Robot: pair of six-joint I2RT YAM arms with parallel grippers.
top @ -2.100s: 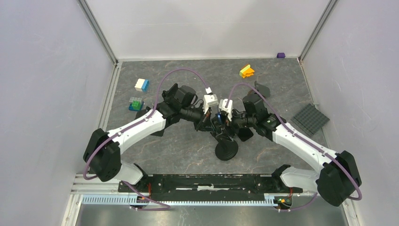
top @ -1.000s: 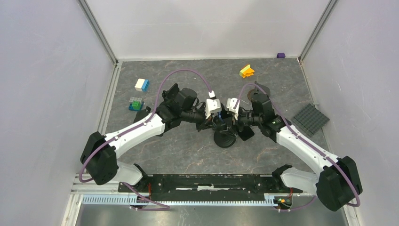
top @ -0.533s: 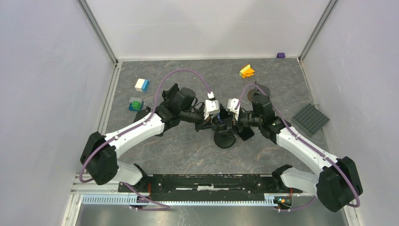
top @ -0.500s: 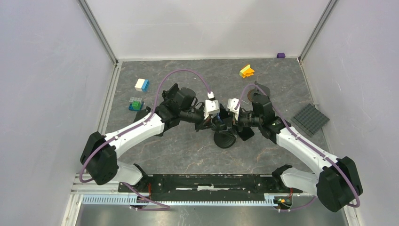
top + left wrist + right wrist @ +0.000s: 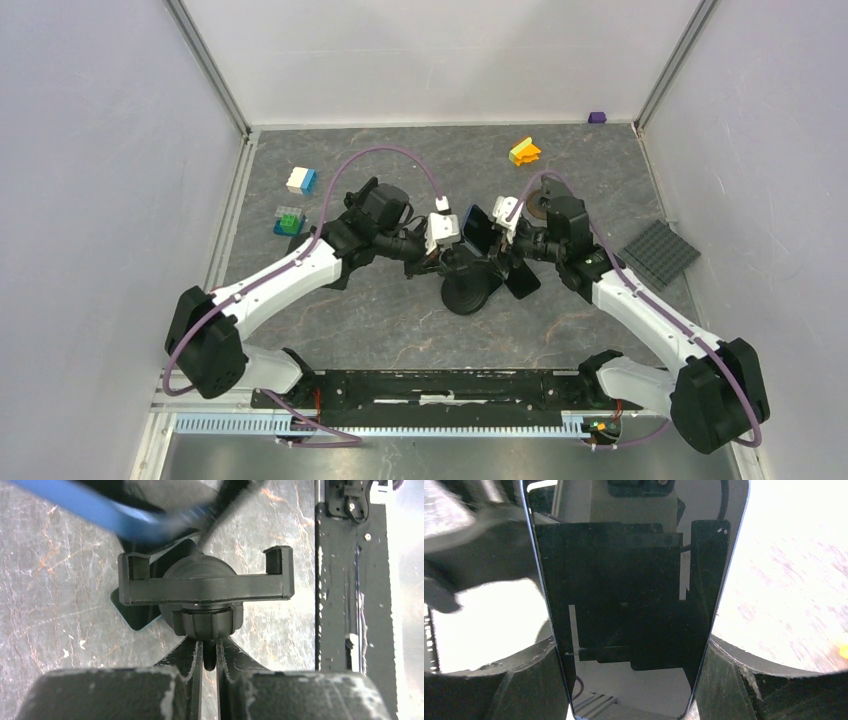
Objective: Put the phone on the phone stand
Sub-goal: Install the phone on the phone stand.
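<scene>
The black phone stand [image 5: 205, 582] shows its cradle bar with two upturned prongs; its round base [image 5: 466, 292] rests on the table. My left gripper [image 5: 209, 652] is shut on the thin stem below the stand's ball joint, also seen from above [image 5: 438, 262]. The phone [image 5: 629, 595], a glossy black screen with a blue edge, is clamped by its long sides between my right gripper's fingers [image 5: 524, 680]. My right gripper [image 5: 495, 238] holds the phone [image 5: 475, 230] tilted just behind and above the cradle. A blurred blue phone edge [image 5: 115, 512] crosses above the cradle.
A dark flat slab [image 5: 522, 283] lies on the table beside the stand's base. Toy blocks sit at the back left [image 5: 301, 180] [image 5: 288, 220] and back right [image 5: 524, 151]. A grey studded plate [image 5: 658, 254] lies at the right wall. A black rail [image 5: 450, 385] runs along the near edge.
The right gripper has lifted and tilted the phone up, so it now stands out between the two wrists. The stand and left gripper have shifted slightly left.
</scene>
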